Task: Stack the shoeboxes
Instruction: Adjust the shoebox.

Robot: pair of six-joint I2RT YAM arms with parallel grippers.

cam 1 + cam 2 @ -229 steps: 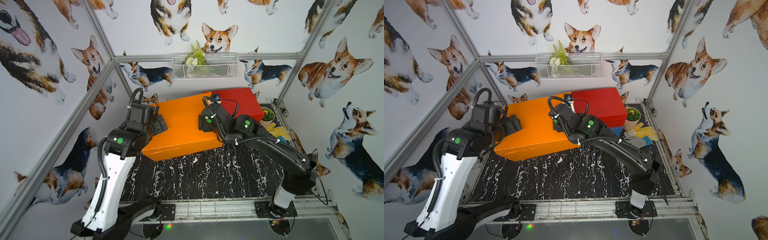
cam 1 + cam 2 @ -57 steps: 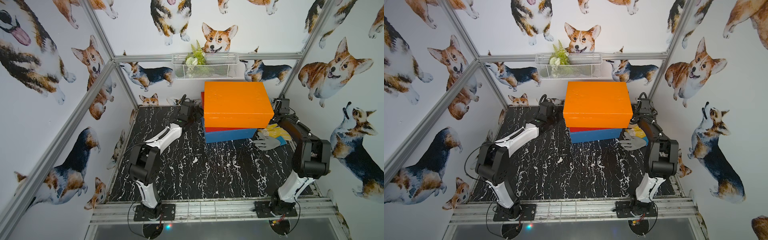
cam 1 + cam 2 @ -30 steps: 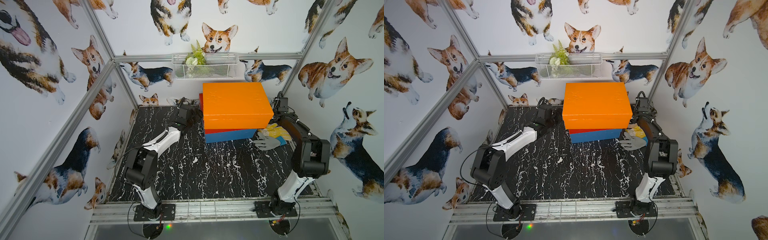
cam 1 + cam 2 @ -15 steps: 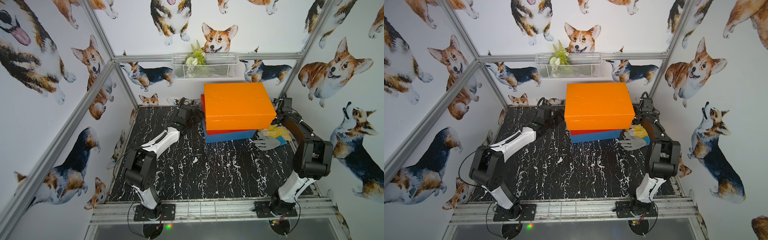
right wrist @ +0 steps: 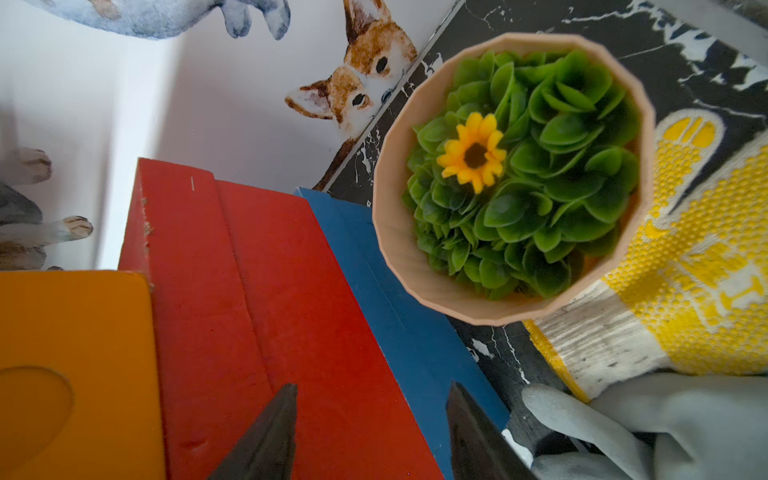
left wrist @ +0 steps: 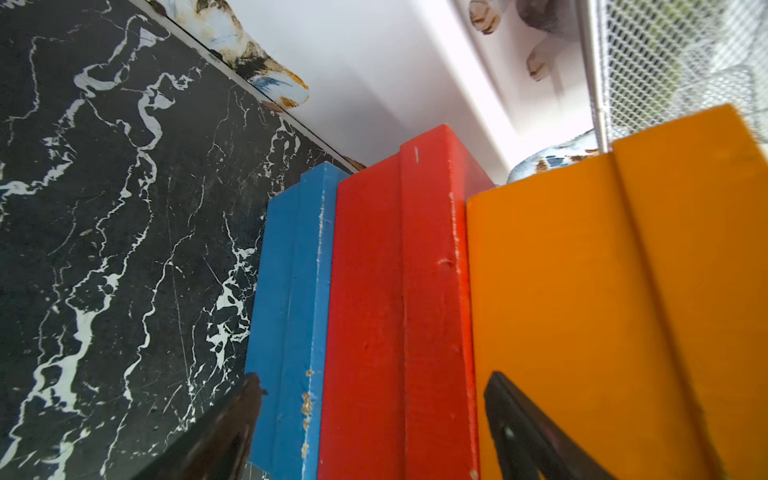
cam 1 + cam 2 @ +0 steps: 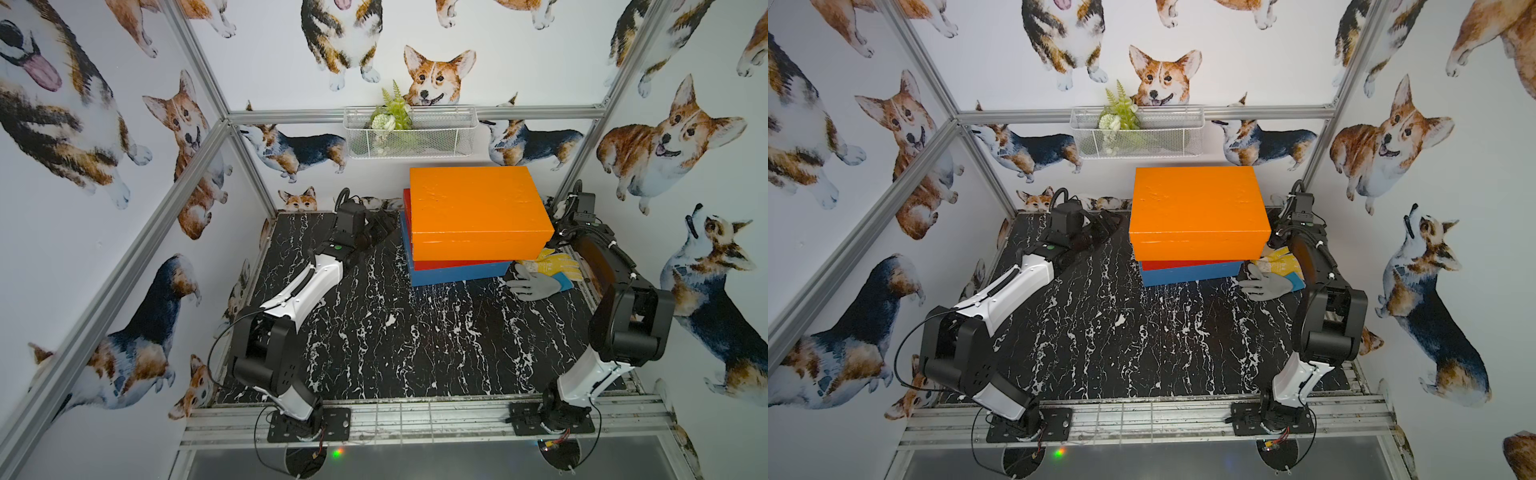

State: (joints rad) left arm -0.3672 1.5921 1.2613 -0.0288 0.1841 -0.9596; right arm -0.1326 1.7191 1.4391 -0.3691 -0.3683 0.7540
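Three shoeboxes stand stacked at the table's back right in both top views: the orange shoebox (image 7: pixel 473 212) (image 7: pixel 1196 212) on the red shoebox (image 7: pixel 457 265) on the blue shoebox (image 7: pixel 457 275). The orange one sits shifted slightly right of the two below. My left gripper (image 7: pixel 384 226) (image 6: pixel 374 378) is open at the stack's left end, its jaws spread across the blue, red and orange end faces and holding nothing. At the right end my right gripper (image 5: pixel 372 386) (image 7: pixel 1273 239) faces the red (image 5: pixel 270 311) and blue (image 5: pixel 415 332) ends, jaws apart and empty.
A potted plant with a yellow flower (image 5: pixel 511 174) stands close to the stack's right end. A yellow glove (image 7: pixel 555 264) and a grey glove (image 7: pixel 534 286) lie beside it under my right arm. A wire basket (image 7: pixel 409 133) hangs on the back wall above the boxes.
The orange box, earlier carried between both arms, now lies on top of the red one. Over the last second both grippers have moved back from the stack's ends.
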